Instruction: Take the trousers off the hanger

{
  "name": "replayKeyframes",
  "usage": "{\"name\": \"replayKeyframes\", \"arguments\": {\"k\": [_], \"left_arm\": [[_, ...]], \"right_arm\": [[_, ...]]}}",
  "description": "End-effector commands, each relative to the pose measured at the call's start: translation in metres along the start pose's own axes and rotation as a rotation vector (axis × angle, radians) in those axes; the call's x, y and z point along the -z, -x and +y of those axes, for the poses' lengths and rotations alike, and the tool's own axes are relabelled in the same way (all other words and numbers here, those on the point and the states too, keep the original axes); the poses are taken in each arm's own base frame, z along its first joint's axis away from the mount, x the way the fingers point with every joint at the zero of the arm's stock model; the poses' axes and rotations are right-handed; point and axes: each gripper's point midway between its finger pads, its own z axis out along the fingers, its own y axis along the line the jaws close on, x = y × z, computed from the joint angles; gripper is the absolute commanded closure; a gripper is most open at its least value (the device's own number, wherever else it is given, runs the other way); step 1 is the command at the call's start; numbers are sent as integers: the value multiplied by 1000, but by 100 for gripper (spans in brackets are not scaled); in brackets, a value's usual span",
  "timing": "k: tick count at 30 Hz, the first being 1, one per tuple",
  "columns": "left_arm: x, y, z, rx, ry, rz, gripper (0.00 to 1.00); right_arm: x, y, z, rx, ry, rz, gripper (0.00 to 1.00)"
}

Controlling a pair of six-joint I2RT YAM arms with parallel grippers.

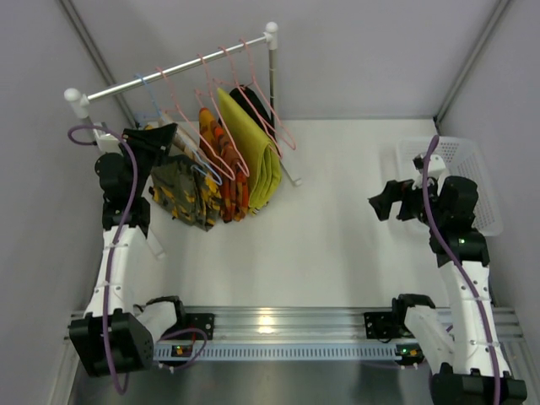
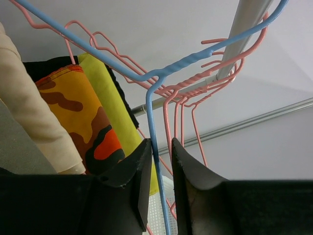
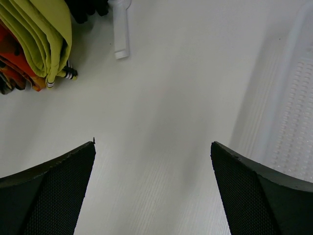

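The camouflage trousers (image 1: 181, 192) hang folded at the left end of the rack, on the light-blue wire hanger (image 1: 206, 172). My left gripper (image 1: 159, 142) is raised against the top of the trousers. In the left wrist view its jaws (image 2: 160, 147) stand narrowly apart around the hanger's vertical blue wire (image 2: 150, 122). The wire lies against the left finger, with a gap to the right finger. Part of the trousers shows at the lower left of that view. My right gripper (image 1: 381, 202) is open and empty above the bare table at the right (image 3: 152, 152).
The metal rail (image 1: 177, 69) carries several pink hangers (image 1: 253, 84), an orange-red patterned garment (image 1: 226, 173) and a yellow-green one (image 1: 253, 152). A beige garment (image 2: 24, 107) hangs right of my left gripper. A white basket (image 1: 472, 169) stands at the far right.
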Motion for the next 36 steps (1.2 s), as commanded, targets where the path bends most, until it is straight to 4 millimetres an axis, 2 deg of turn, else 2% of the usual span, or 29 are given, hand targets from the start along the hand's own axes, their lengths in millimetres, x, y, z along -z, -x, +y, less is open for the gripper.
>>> {"name": "replayKeyframes", "arguments": {"k": [1,7,13,22,28,32,35,36], "left_arm": [[2,18,-39,-32,-161,-66,71],[-9,22,-21,-11,-132,-67,70],[-22,18,-13,5,-163,-26,73],[-34,13,-5,11,-168,19,74],[-38,11,-3,42,-175,37,71],[-34,11,-9,48,-197,31,80],[-28,12,-21,47,-218,32,98],[-27,13,-23,46,-219,31,100]], "right_arm": [[1,28,1,3,9,-78,1],[1,29,1,0,9,-77,0],[-2,27,0,-5,9,-73,0],[-4,25,-2,-8,4,-61,0],[-5,26,-2,-9,7,-62,1],[-4,28,-1,-7,9,-66,1],[-3,30,1,-5,16,-70,1],[-2,29,1,-4,18,-67,0]]}}
